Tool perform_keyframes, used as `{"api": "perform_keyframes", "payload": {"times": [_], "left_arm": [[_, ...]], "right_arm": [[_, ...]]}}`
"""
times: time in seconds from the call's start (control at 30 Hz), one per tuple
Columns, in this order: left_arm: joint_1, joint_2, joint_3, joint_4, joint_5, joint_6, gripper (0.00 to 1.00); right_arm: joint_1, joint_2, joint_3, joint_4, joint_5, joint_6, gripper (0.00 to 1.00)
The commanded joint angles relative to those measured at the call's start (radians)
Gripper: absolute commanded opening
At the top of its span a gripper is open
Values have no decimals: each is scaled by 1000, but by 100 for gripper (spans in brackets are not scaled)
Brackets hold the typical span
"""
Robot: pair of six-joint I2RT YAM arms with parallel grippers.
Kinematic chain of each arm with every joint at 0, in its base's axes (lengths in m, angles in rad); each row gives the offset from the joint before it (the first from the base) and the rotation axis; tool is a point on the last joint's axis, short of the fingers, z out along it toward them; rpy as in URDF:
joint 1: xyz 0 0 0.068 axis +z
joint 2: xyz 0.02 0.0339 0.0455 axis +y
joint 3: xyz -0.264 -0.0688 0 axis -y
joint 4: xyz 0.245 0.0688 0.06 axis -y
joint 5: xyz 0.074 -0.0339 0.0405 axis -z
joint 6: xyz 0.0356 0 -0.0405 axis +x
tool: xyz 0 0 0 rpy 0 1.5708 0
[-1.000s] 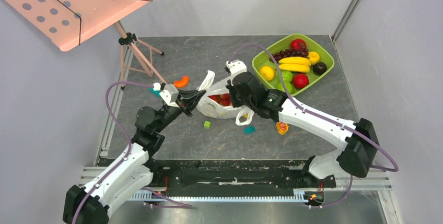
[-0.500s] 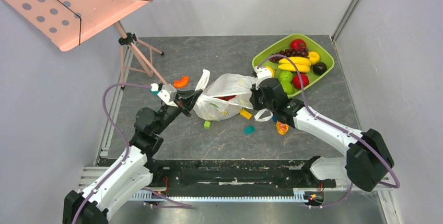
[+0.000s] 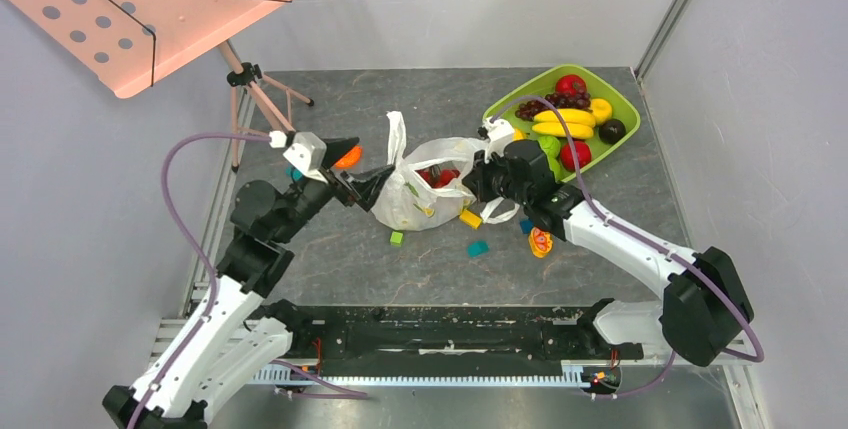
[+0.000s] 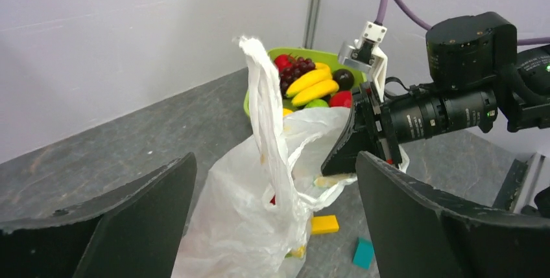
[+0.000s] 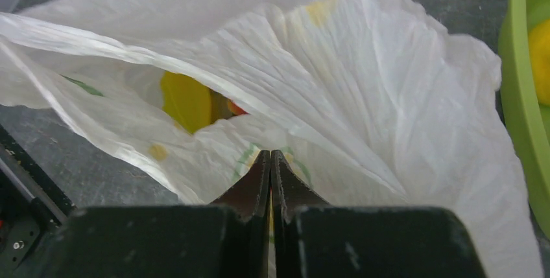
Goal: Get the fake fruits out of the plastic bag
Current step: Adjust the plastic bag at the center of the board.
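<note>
The plastic bag (image 3: pixel 410 199) lies crumpled mid-table, one loop handle (image 3: pixel 396 139) standing up. Red fake fruits (image 3: pixel 437 176) show through its open mouth. In the right wrist view a yellow piece (image 5: pixel 186 100) and a red one (image 5: pixel 237 107) sit inside the bag (image 5: pixel 389 96). My right gripper (image 3: pixel 476 181) (image 5: pixel 270 161) is shut on the bag's right rim, film pinched between the jaws. My left gripper (image 3: pixel 358 164) (image 4: pixel 275 161) is open at the bag's left side, its fingers (image 4: pixel 136 220) wide either side of the bag (image 4: pixel 240 200), gripping nothing.
A green tray (image 3: pixel 625 101) at the back right holds bananas, grapes and other fruit. Loose blocks lie near the bag: yellow (image 3: pixel 470 218), teal (image 3: pixel 478 248), green (image 3: pixel 397 238), plus an orange curved piece (image 3: pixel 349 157) and an orange toy (image 3: pixel 540 242). A pink music stand (image 3: pixel 150 9) stands at the back left.
My left gripper has opened and let go of the bag, rising and drawing back left. The right gripper has shifted slightly left with the rim; the bag's mouth now gapes.
</note>
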Motion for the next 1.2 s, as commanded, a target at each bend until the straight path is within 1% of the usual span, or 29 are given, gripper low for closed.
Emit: {"api": "perform_keyframes", "payload": {"times": [0.0,0.07,0.13,0.2,0.27,0.33,0.4,0.53,0.6,0.67,0.73,0.77,0.8,0.83,0.9,0.93,1.0,1.03,1.07,1.1,1.17], "left_arm": [[4,4,194,-282,-80,34,100],[4,30,283,-370,-69,33,100],[4,91,402,-460,-29,30,100],[4,166,503,-537,3,-4,100],[0,236,573,-576,39,-57,100],[-28,287,613,-572,57,-86,100],[-98,325,646,-567,12,-78,100],[-321,385,685,-552,-168,-9,100],[-356,422,684,-529,-190,-34,100],[-366,462,680,-515,-195,-53,100],[-375,494,684,-518,-223,-59,93],[-377,506,680,-518,-232,-64,92],[-378,516,676,-518,-234,-71,86],[-379,528,675,-517,-233,-74,76],[-383,548,662,-506,-229,-85,58],[-384,555,648,-490,-221,-93,46],[-385,569,624,-458,-220,-124,27],[-387,575,617,-445,-220,-136,20],[-388,585,613,-437,-221,-143,10],[-390,594,611,-434,-236,-157,2],[-391,620,610,-436,-268,-177,2]], "right_arm": [[-5,15,85,55,-63,-12,0],[-5,29,103,55,-68,-6,0],[-5,40,118,55,-66,7,0],[-6,50,128,55,-65,23,0],[-5,57,137,55,-63,38,0],[-5,66,145,55,-63,47,0],[-5,70,149,57,-61,56,0],[-7,80,153,58,-47,74,0],[-7,82,154,58,-47,81,0],[-9,80,152,58,-44,86,0],[-11,74,146,57,-35,89,0],[-14,71,145,57,-28,91,0],[-16,67,140,57,-23,93,0],[-18,62,136,57,-18,94,0],[-21,58,132,57,-14,97,0],[-23,58,130,57,-13,99,0],[-26,57,127,57,-10,106,0],[-26,55,125,58,-7,109,0],[-28,56,122,60,-2,115,0],[-28,57,119,60,3,118,0],[-29,57,117,63,4,126,0]]}}
